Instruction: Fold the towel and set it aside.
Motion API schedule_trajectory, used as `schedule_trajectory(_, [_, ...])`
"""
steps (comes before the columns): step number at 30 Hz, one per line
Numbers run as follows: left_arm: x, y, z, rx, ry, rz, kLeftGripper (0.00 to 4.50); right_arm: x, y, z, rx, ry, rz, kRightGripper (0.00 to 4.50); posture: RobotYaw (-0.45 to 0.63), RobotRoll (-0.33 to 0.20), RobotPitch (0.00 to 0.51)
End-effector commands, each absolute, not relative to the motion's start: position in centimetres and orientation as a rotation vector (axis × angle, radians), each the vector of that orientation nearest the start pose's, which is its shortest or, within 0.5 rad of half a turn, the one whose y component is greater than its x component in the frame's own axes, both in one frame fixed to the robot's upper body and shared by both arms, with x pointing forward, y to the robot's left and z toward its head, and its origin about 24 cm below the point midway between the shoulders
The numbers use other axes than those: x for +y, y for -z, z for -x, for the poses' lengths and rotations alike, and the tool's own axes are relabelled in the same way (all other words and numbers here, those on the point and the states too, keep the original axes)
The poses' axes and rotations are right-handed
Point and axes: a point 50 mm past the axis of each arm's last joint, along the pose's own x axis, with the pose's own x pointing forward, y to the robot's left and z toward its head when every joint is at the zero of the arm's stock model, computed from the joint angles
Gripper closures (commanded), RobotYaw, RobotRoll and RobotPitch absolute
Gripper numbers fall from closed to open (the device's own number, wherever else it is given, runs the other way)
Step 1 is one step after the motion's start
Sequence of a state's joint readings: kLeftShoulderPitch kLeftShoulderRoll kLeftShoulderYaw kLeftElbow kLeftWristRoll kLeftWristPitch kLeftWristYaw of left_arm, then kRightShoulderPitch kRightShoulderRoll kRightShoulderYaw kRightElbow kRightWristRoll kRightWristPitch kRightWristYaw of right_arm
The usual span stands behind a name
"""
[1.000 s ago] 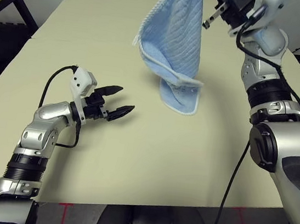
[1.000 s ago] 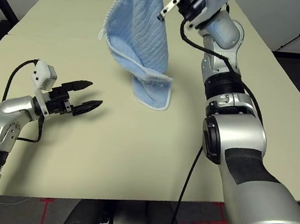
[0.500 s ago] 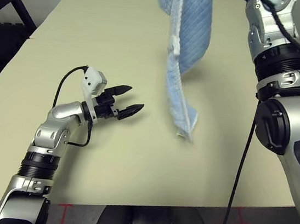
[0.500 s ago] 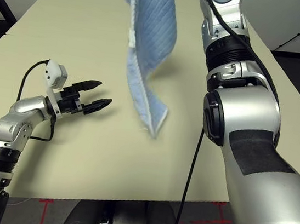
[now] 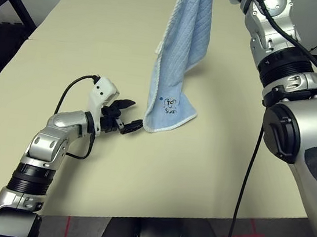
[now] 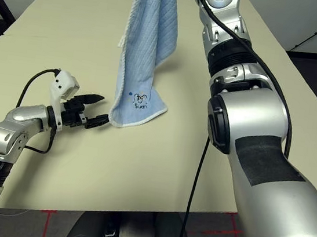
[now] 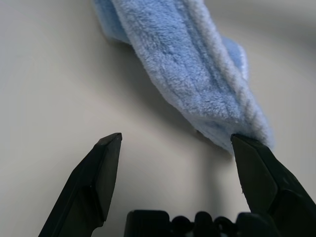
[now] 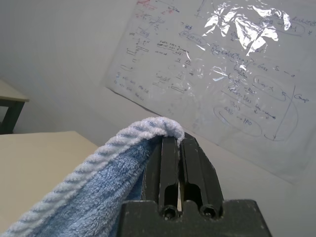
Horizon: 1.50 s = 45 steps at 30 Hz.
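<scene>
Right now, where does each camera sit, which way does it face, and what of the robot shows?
Eye views: head, facing forward-down at the cream table; both share silver forearms and light blue terry towel.
Left wrist: left arm, facing the towel over the table; open black left gripper.
Right wrist: right arm, facing a marked-up sheet on the wall; shut black right gripper.

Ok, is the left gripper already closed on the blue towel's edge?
No, the left gripper's fingers stand wide apart with no towel between them.
</scene>
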<state>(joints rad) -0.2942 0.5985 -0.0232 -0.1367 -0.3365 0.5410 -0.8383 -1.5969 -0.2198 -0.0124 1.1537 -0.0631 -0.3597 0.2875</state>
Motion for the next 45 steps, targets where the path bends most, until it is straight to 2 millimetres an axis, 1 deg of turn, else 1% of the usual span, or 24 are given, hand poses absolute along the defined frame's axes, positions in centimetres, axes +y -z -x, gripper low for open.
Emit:
schedule_trajectory(1, [18.7,-11.3,-26.9,0.325,0.902,-0.213,0.0,-6.8,-37.9,-39.3,-0.754,-0.428,0.411,4.48,0.0,0.0,0.116])
schedule_trajectory(5, [19.1,-10.8,-26.4,0.379,0.893,-0.2,0.0,-7.1,-37.9,-39.3,-0.758,-0.422,0.413,4.48,-0.01,0.0,0.109])
schedule_trajectory(8, [19.3,-10.7,-26.2,0.391,0.876,-0.166,0.0,-7.3,-37.7,-39.4,-0.759,-0.421,0.416,4.48,0.0,0.0,0.093])
schedule_trajectory(12, [18.8,-11.3,-26.5,0.375,0.856,-0.061,0.0,-7.6,-37.5,-39.5,-0.751,-0.422,0.423,4.48,0.01,0.0,0.093])
schedule_trajectory(16, [18.4,-11.6,-26.6,0.375,0.849,-0.029,0.0,-7.7,-37.3,-39.5,-0.744,-0.426,0.43,4.48,0.01,0.0,0.094])
schedule_trajectory(21, [18.2,-12.4,-26.5,0.382,0.858,0.054,0.0,-7.8,-37.1,-39.6,-0.741,-0.43,0.435,4.48,0.0,0.0,0.097])
schedule_trajectory(26, [18.4,-12.9,-26.4,0.413,0.86,0.069,0.0,-7.8,-37.0,-39.6,-0.738,-0.433,0.438,4.48,0.0,0.0,0.1])
schedule_trajectory(32, [19.4,-13.3,-26.4,0.411,0.812,0.068,0.0,-7.8,-36.7,-39.6,-0.737,-0.44,0.441,4.48,0.0,0.0,0.103])
schedule_trajectory(36, [19.4,-12.9,-25.7,0.453,0.826,0.067,0.0,-7.9,-36.7,-39.7,-0.737,-0.44,0.443,4.48,0.0,0.0,0.104])
schedule_trajectory(39, [19.3,-12.6,-25.7,0.466,0.809,0.081,0.0,-7.9,-36.7,-39.6,-0.739,-0.439,0.443,4.48,0.0,0.0,0.104])
schedule_trajectory(40, [19.2,-12.5,-25.7,0.467,0.808,0.084,0.38,-7.9,-36.7,-39.6,-0.739,-0.439,0.443,4.5,0.0,0.0,0.104])
schedule_trajectory(41, [19.2,-12.4,-25.7,0.47,0.809,0.082,0.62,-7.9,-36.7,-39.6,-0.74,-0.439,0.443,4.5,0.0,0.0,0.104])
schedule_trajectory(42, [19.1,-12.4,-25.7,0.472,0.809,0.081,0.97,-7.9,-36.7,-39.6,-0.74,-0.438,0.443,4.5,0.0,0.0,0.104])
schedule_trajectory(45, [18.8,-12.4,-25.8,0.467,0.812,0.102,2.13,-8.0,-36.8,-39.6,-0.741,-0.436,0.444,4.5,0.0,0.0,0.106])
